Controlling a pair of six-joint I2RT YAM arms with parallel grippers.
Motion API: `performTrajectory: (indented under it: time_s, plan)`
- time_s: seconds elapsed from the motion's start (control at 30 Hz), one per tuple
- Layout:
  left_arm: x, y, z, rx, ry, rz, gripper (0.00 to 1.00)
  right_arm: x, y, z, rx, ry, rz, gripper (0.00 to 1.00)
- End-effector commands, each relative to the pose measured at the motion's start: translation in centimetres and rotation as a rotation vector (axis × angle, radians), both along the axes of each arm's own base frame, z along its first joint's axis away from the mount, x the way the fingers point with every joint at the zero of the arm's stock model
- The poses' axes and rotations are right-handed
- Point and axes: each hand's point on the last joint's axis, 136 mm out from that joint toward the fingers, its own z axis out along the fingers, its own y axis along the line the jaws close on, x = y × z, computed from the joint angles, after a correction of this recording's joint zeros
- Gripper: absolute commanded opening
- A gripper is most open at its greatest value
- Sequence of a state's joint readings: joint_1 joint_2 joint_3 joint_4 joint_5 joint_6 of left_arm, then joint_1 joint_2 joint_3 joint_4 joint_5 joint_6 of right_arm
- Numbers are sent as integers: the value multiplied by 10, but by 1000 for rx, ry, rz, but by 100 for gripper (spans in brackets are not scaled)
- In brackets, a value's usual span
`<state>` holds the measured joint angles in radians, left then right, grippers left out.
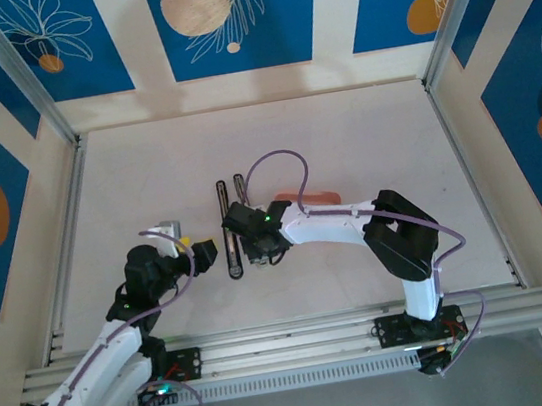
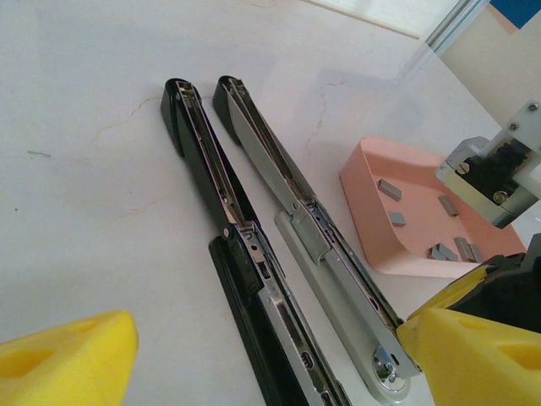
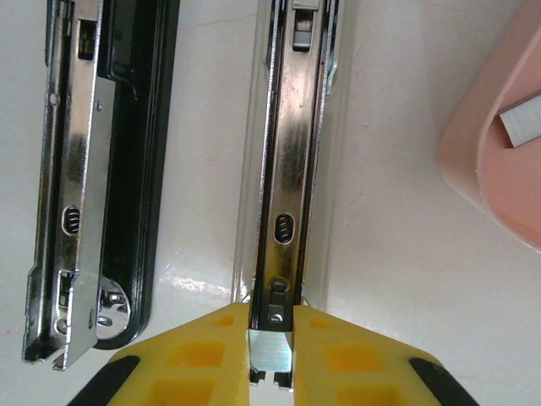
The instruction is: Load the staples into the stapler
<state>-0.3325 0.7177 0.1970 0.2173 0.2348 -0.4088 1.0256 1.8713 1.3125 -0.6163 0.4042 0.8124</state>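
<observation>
Narrowly closed, our right gripper (image 3: 270, 376) pinches a staple strip (image 3: 270, 348) at the near end of the white stapler (image 3: 287, 169). Our left gripper (image 2: 270, 351) stands wide, empty, the staplers just ahead.

White table (image 2: 84, 169) bears 3 things: two long staplers, one black, one white, both swung open, flat side by side; a pink tray (image 2: 365, 199) just beside them.

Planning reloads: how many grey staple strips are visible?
7: one small grey metal staple strip in the right tool, at the white stapler's channel; six in the shallow pink tray, some overlapping, possibly hiding more.
</observation>
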Motion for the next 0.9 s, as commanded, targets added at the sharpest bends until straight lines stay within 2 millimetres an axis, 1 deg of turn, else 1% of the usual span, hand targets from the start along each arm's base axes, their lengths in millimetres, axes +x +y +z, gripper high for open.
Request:
performTrajectory:
  time_s: [0.0, 0.47, 0.63, 0.73, 0.87]
  plan:
    - [0, -2, 1, 15, -19, -16, 86, -9, -12, -20, -63, 46, 16, 18]
    - [1, -3, 0, 16, -10, -17, 85, -7, -9, -17, -38, 36, 11, 25]
    - [1, -4, 1, 15, -10, -18, 85, -7, -7, -13, -24, 29, 14, 26]
    - [1, -4, 2, 15, -11, -19, 85, -4, -4, -3, 0, 5, 19, 27]
    - [2, -5, 5, 7, -16, -24, 85, 1, -4, 20, 37, -44, 28, 29]
